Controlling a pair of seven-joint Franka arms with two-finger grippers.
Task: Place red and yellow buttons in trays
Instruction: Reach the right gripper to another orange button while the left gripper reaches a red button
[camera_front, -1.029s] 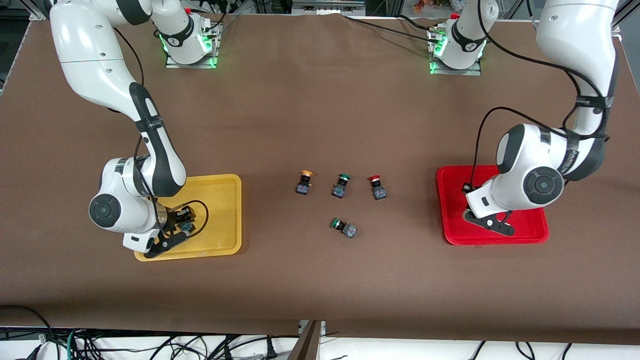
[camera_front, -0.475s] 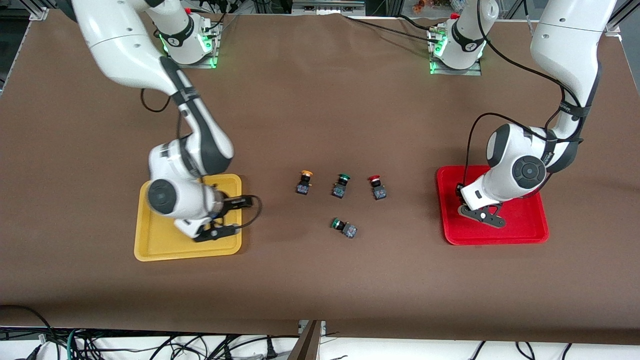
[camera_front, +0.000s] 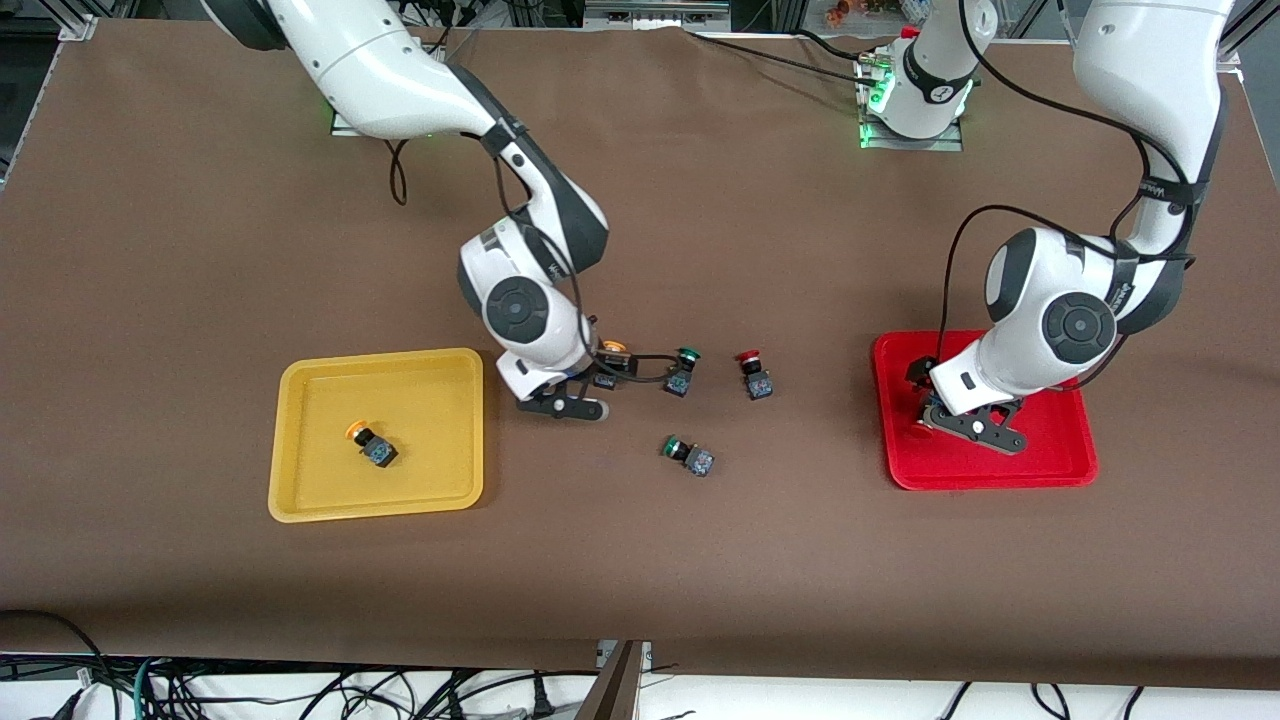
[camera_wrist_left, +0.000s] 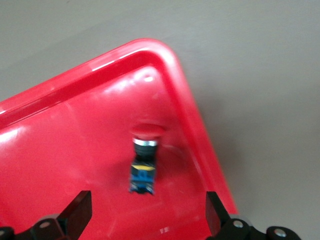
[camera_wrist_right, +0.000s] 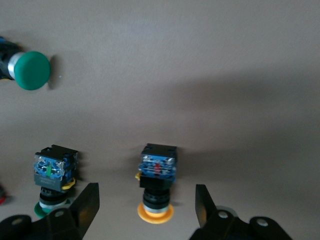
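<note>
1. Green-capped button (camera_front: 687, 455), lying on its side on the brown table (camera_front: 700, 560), nearest the front camera of the loose switches; long axis flat, cap toward the right arm's end.
2. Yellow tray (camera_front: 300, 500), toward the right arm's end. One yellow-capped button (camera_front: 370, 444) lies on its side in it, cap toward the right arm's end and slightly farther from the camera than its black-and-blue body.
3. Red tray (camera_front: 1060, 470), toward the left arm's end. One red-capped button (camera_wrist_left: 143, 161) lies on its side on the tray floor close to a rim; long axis flat, blue body end pointing toward the left gripper.
4. Left gripper (camera_wrist_left: 147, 220), over the red tray. Jaws spread wide, one finger on each side of the red-capped button and clear of it; holds nothing.
5. Row of three switches on the table, farther from the camera than item 1. Second yellow-capped button (camera_wrist_right: 157, 187), nearest the yellow tray; second green-capped button (camera_front: 682, 370) in the middle; second red-capped button (camera_front: 755, 375), nearest the red tray. Each has its cap at the end away from the camera.
6. Right gripper (camera_wrist_right: 145, 210), low over the row's yellow-capped button. Jaws spread wide, the button between the fingers (camera_wrist_right: 87, 202), untouched; holds nothing.
</note>
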